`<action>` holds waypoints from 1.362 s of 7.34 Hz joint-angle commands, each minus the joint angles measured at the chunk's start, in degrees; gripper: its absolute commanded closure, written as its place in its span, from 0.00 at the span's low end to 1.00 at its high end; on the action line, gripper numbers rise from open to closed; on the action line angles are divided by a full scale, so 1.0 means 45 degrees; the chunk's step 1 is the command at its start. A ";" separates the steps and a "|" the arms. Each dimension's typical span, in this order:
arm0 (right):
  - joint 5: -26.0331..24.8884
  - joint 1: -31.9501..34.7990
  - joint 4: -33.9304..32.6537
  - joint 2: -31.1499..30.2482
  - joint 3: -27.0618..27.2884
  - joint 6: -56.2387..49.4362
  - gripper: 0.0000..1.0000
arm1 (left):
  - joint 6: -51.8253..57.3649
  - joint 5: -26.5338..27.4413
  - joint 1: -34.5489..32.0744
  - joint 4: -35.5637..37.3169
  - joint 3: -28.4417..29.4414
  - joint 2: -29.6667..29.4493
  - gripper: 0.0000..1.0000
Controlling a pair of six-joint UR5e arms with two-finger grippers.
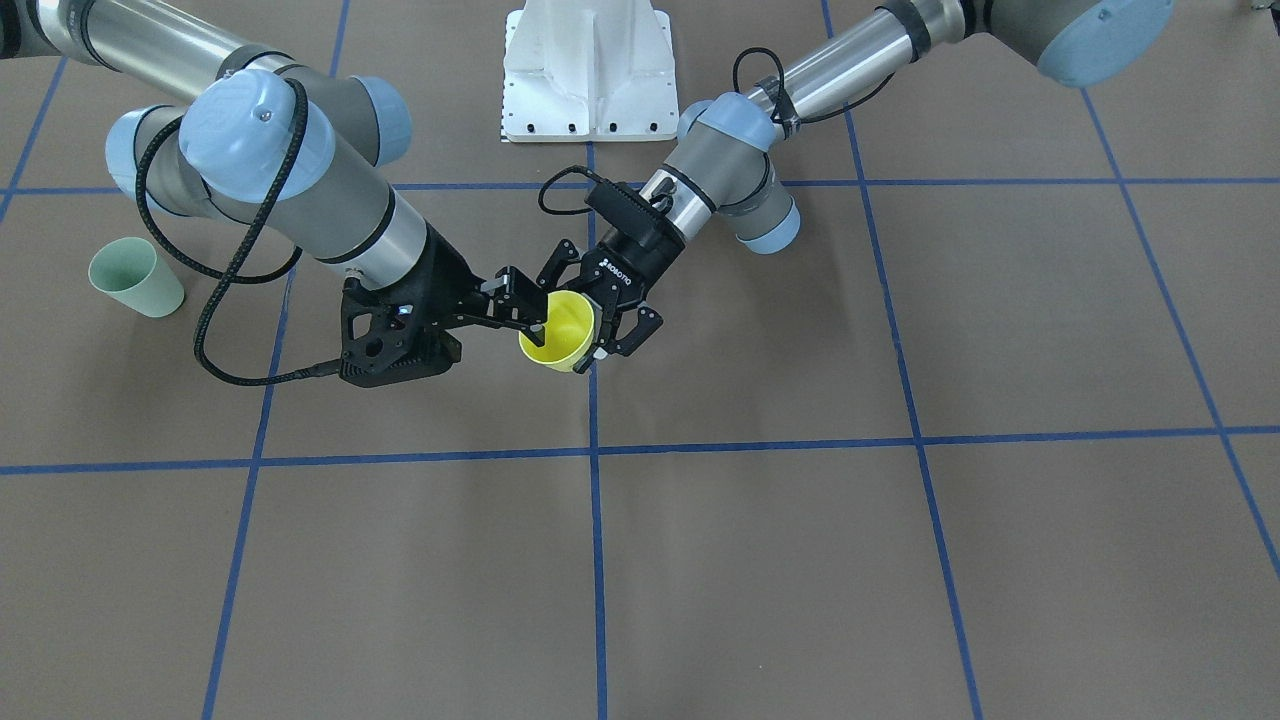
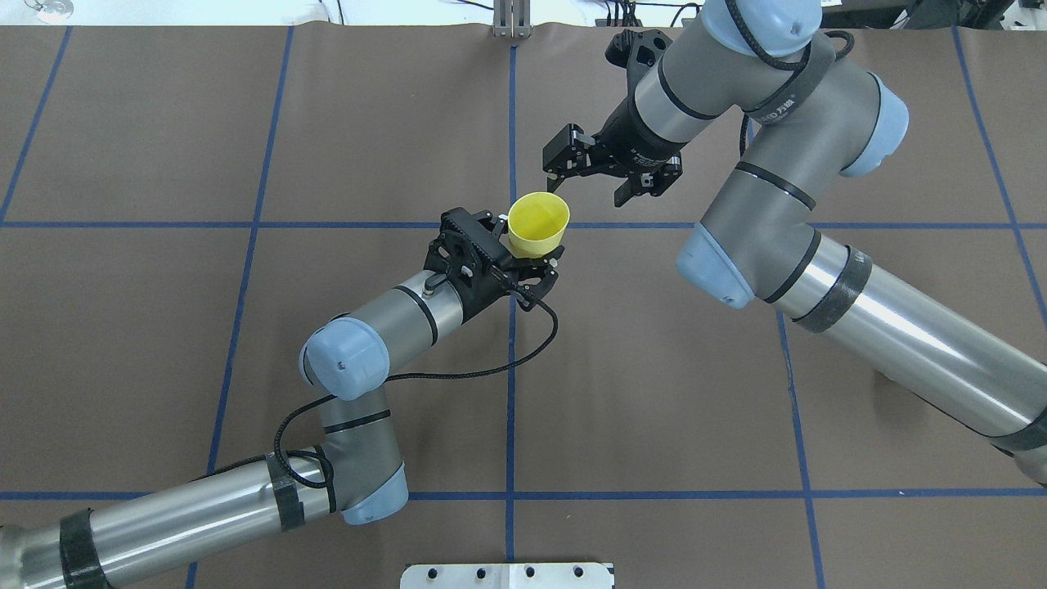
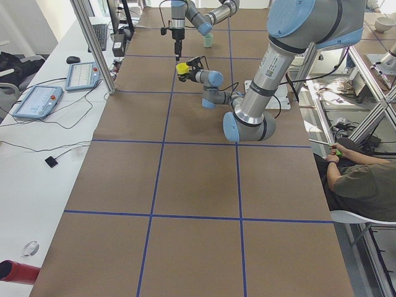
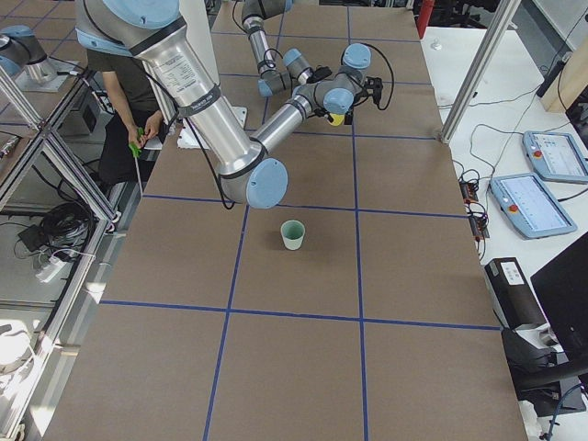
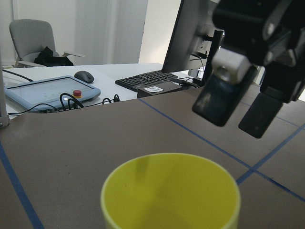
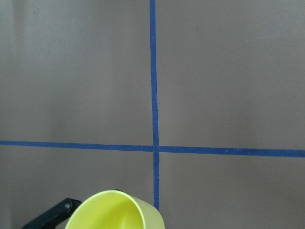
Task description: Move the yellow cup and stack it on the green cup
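My left gripper (image 2: 527, 249) is shut on the yellow cup (image 2: 537, 221) and holds it above the table's middle, mouth tilted upward. The cup also shows in the front view (image 1: 560, 335), the left wrist view (image 5: 171, 195) and the right wrist view (image 6: 114, 212). My right gripper (image 2: 584, 188) is open and empty, just beyond the cup's rim; its fingers (image 5: 217, 102) hang above and past the cup. The green cup (image 1: 135, 278) stands upright on the table far to my right, also in the right side view (image 4: 293, 234).
The white robot base plate (image 1: 587, 70) sits at the table's near edge by the robot. Blue tape lines (image 6: 153, 95) grid the brown table. A seated person (image 3: 359, 185) is beside the table. Control tablets (image 4: 533, 202) lie on a side bench.
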 commanded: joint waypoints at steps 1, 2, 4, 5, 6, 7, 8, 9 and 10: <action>0.0002 -0.0309 -0.0031 -0.0074 0.0202 0.0019 0.02 | 0.0535 0.0277 0.0130 0.0018 0.0026 0.0010 0.56; -0.0095 -0.0562 -0.0032 -0.0074 0.0223 0.0020 0.02 | 0.0535 0.0277 0.0149 0.0018 0.0007 -0.0009 0.56; -0.0115 -0.0584 -0.0032 -0.0598 0.0553 0.0000 0.18 | 0.0535 0.0393 0.0150 0.0018 0.0026 -0.0009 0.51; -0.0115 -0.0604 -0.0032 -0.0776 0.0749 0.0000 0.23 | 0.0535 0.0646 0.0169 -0.0002 0.0007 0.0010 0.51; -0.0135 -0.0623 -0.0032 -0.0758 0.0751 0.0000 0.30 | 0.0535 0.0706 0.0169 -0.0002 0.0006 0.0030 0.52; -0.0154 -0.0701 -0.0032 -0.0777 0.0712 0.0000 0.36 | 0.0535 0.0707 0.0169 -0.0002 -0.0013 -0.0009 0.52; -0.0154 -0.0798 -0.0032 -0.0720 0.0711 0.0019 0.35 | 0.0516 0.0707 0.0169 -0.0002 -0.0013 -0.0009 0.52; -0.0154 -0.0838 -0.0012 -0.0680 0.0711 0.0020 0.35 | 0.0535 0.0707 0.0169 -0.0002 -0.0013 -0.0009 0.52; -0.0154 -0.0857 -0.0012 -0.0641 0.0692 0.0020 0.34 | 0.0516 0.0707 0.0169 -0.0002 -0.0032 -0.0028 0.52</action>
